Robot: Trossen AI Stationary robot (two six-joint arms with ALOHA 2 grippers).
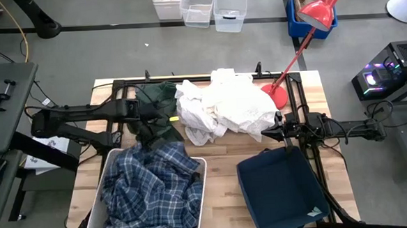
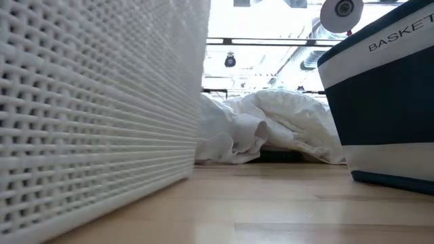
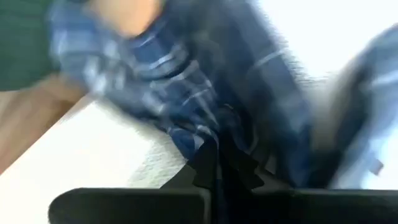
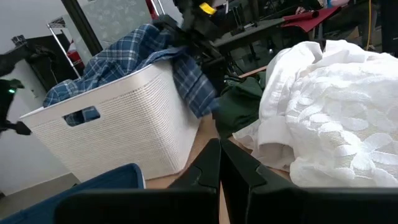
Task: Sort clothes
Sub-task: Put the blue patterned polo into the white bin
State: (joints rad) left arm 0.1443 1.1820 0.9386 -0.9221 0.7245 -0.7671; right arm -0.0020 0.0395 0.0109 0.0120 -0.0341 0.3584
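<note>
The blue-and-white plaid shirt (image 1: 152, 193) lies heaped in the white plastic bin (image 1: 97, 217) at the near left. One part of it hangs over the bin's far rim (image 4: 193, 81). My left gripper (image 1: 143, 130) is above that rim, shut on the shirt. The dark green garment (image 1: 157, 99) lies on the table behind the bin. The white pieces (image 1: 224, 106) are piled at the far middle. My right gripper (image 1: 266, 133) is shut and empty, just right of the white pile and above the navy fabric bin (image 1: 280, 187). My left gripper pinches a bunched part of the plaid shirt (image 3: 205, 134) between its two shut fingers. How many layers it holds cannot be told. The held part hangs slack over the white bin's far rim (image 3: 93, 149), and the rest of the shirt lies in the bin.
A red desk lamp (image 1: 310, 17) stands with its base (image 1: 276, 93) at the table's far right, beside the white pile. Bare wood (image 1: 220, 169) shows between the two bins. Clear plastic boxes (image 1: 212, 5) and a blue crate (image 1: 299, 15) stand on the floor beyond the table.
</note>
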